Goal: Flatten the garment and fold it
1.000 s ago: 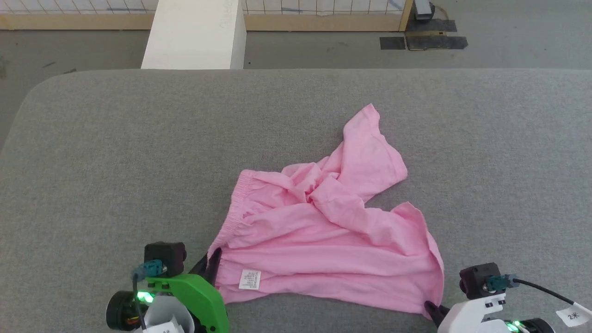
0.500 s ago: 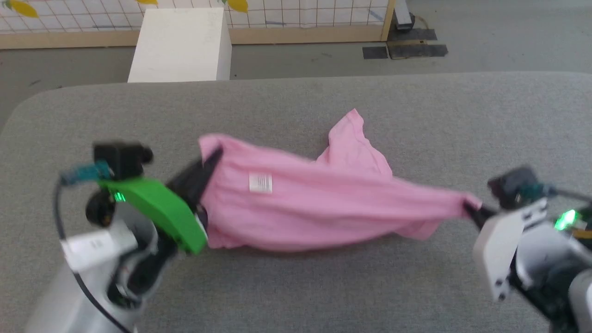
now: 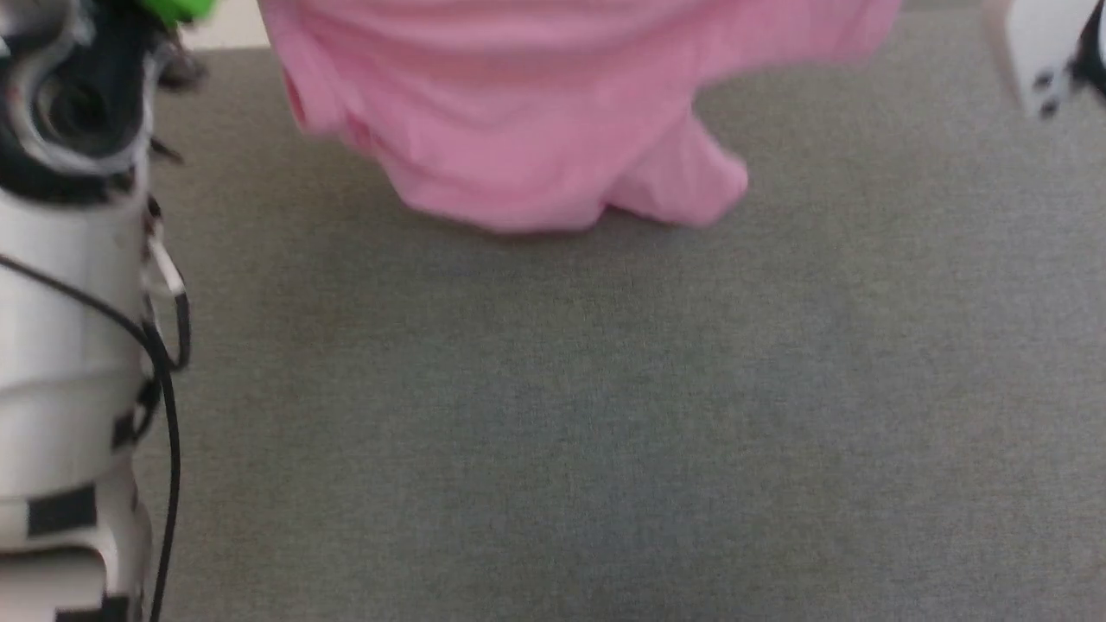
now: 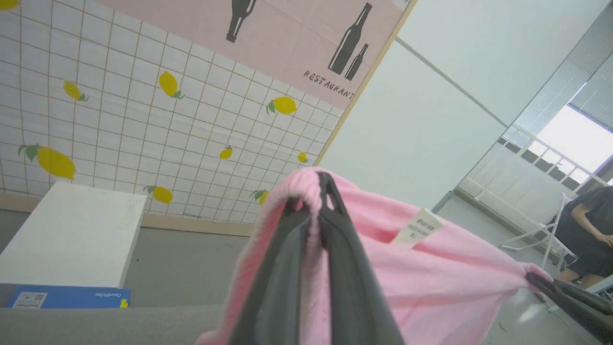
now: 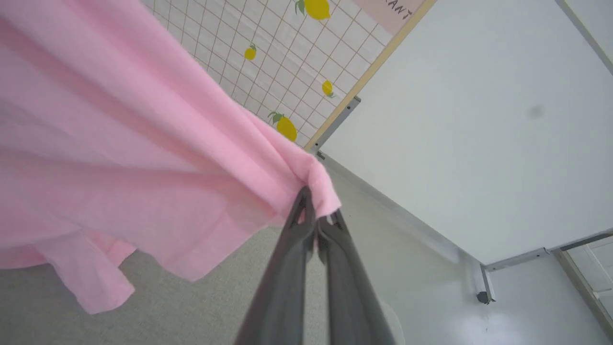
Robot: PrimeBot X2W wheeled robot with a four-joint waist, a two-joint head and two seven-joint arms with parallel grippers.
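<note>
Can't see the top of the garment (image 3: 518, 112) in the head view: cut off by the upper edge, and pretty blurry too. Can't read the label (image 4: 420, 227) print in the left wrist view, way too small. Only get part of a person (image 4: 586, 225) there, chopped by the right edge.

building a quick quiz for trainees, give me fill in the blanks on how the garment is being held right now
1. The left tool is shut on the garment's gathered ____.
2. The right tool pinches a corner of the garment with its jaws ____.
3. The label sewn on the garment is ____ in colour.
4. The table under the garment is ____ in colour.
Missing words: waistband; shut; white; grey
</note>
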